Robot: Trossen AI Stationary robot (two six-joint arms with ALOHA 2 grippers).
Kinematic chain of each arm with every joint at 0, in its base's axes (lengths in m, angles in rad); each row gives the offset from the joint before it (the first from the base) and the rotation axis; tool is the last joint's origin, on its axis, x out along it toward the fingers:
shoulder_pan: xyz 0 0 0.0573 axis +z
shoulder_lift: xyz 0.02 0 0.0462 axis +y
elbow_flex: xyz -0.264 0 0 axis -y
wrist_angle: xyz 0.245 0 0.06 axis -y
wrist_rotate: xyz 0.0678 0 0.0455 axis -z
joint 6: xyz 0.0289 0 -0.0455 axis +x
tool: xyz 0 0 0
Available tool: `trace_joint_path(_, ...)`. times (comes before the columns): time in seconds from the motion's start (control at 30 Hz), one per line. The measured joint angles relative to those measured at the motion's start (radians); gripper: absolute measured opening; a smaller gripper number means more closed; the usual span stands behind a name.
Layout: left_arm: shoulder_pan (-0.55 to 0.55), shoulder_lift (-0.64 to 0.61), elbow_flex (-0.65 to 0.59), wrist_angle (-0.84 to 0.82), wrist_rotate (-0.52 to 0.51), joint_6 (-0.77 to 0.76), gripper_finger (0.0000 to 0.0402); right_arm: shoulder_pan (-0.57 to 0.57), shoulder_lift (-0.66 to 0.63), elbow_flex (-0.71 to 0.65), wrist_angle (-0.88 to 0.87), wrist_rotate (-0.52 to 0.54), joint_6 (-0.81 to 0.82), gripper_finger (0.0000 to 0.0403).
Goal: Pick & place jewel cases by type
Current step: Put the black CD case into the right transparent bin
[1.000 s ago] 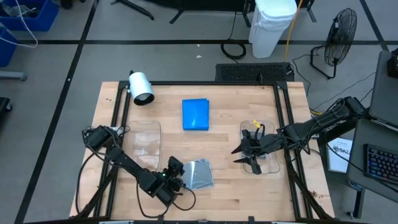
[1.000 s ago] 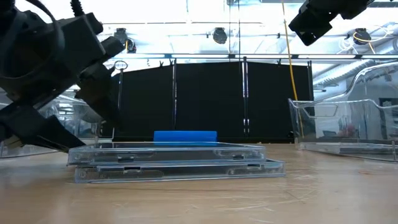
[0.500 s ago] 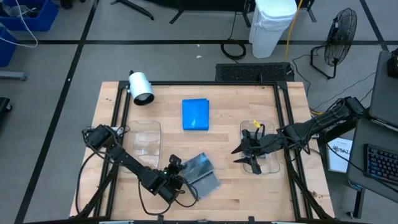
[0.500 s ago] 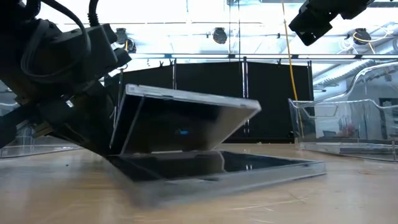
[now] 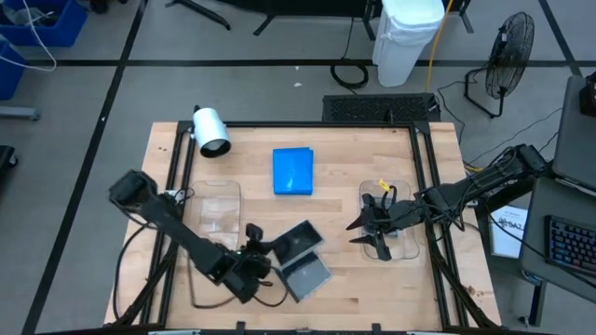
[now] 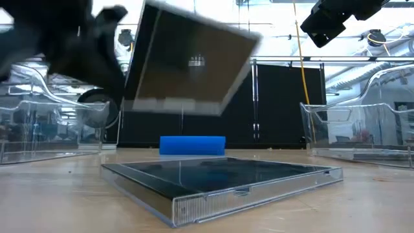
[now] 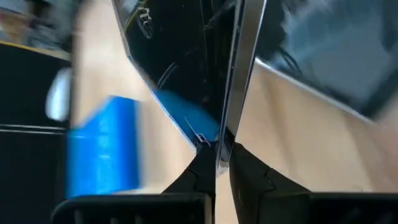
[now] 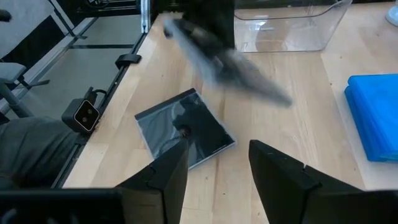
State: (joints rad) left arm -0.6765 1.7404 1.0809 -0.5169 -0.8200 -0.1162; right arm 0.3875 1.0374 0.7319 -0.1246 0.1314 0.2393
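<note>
One dark jewel case (image 6: 191, 61), no readable label, pinched in left hand (image 7: 217, 163).

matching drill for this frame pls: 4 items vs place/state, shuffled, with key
Items:
1. left pincer
2. right pincer
3. blue jewel case
4. grey jewel case on the table

States:
A. lying flat near the table's front edge
B. open, hovering above the right clear tray
C. shut on the lifted dark jewel case
D. resting mid-table toward the back

Pairs: 1-C, 2-B, 3-D, 4-A
</note>
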Motion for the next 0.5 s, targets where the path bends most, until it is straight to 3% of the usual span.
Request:
trace_joint_path(0.23, -0.005, -0.146, 0.003, 0.2, -0.019, 0.149, 0.0025, -0.008, 0.0, 0.0, 0.077, 0.074, -0.104, 0.0161)
trace_joint_path(0.5, 0.065, -0.162, 0.004, 0.418, 0.191, 0.317, 0.0025, -0.008, 0.027, -0.049, 0.431, 0.103, -0.42, 0.0172)
